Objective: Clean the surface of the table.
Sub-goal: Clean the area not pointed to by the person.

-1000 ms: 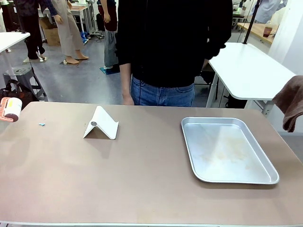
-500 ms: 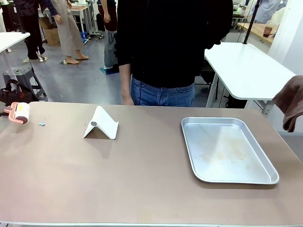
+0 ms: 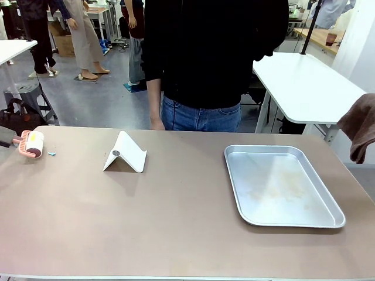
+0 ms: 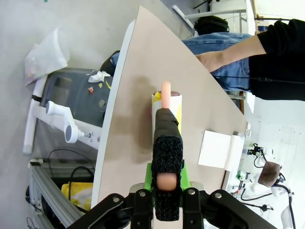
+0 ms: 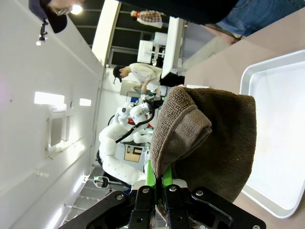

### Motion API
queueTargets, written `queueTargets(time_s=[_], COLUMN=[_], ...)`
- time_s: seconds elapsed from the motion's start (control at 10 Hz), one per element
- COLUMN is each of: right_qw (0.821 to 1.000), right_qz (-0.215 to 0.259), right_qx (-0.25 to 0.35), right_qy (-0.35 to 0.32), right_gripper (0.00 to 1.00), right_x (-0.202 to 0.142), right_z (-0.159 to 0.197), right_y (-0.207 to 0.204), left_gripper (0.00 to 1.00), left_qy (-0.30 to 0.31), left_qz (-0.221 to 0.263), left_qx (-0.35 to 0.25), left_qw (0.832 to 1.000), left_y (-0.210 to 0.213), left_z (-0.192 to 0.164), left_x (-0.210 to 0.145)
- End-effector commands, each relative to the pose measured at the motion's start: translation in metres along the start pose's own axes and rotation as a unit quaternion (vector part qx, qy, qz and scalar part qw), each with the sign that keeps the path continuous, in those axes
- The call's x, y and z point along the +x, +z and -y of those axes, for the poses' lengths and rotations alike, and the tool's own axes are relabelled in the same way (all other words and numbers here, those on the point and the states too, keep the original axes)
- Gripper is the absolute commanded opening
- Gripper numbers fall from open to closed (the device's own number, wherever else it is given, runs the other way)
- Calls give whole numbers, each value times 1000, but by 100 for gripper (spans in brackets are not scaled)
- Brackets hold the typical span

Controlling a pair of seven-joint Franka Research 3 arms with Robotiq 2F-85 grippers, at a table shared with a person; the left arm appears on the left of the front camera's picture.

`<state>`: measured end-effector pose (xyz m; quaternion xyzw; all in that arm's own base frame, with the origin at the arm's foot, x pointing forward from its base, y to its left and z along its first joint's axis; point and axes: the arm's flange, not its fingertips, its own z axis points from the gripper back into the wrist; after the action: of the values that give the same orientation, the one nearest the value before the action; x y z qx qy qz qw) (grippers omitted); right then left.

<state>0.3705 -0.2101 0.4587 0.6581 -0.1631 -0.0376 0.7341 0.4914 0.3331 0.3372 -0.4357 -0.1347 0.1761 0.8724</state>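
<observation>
Table (image 3: pixel 176 222): left hand (image 4: pixel 167 172) clamps lint roller (image 4: pixel 174 102).

Front view: fixed at the counter (image 3: pixel 176 234) near edge, faces across tray (image 3: pixel 284 186) to person (image 3: pixel 211 58). Left wrist: rolled sideways, low, close, counter end far from tray. Right wrist: rolled, close beside tray, which the front view also shows.

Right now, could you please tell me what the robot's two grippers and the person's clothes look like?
The left gripper has a black, angular body with round screw heads and bright green pads on its two fingers. The right gripper is built alike: black links, screw heads, green finger pads. The person wears a black long-sleeved top and blue jeans.
</observation>
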Motion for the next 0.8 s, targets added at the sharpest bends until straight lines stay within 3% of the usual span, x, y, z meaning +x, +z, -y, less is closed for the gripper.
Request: queueTargets(time_s=[0.0, 0.7], right_qw=[1000, 1000], right_qz=[0, 0], right_qx=[1, 1], right_qy=[6, 6], right_gripper=[6, 6], right_x=[-1, -1], right_z=[-5, -5], right_y=[0, 0], left_gripper=[3, 3], left_qy=[26, 23], left_qz=[-5, -48], left_qx=[17, 35], left_qw=[1000, 998], left_y=[-4, -40], left_z=[-2, -3], left_x=[2, 6])
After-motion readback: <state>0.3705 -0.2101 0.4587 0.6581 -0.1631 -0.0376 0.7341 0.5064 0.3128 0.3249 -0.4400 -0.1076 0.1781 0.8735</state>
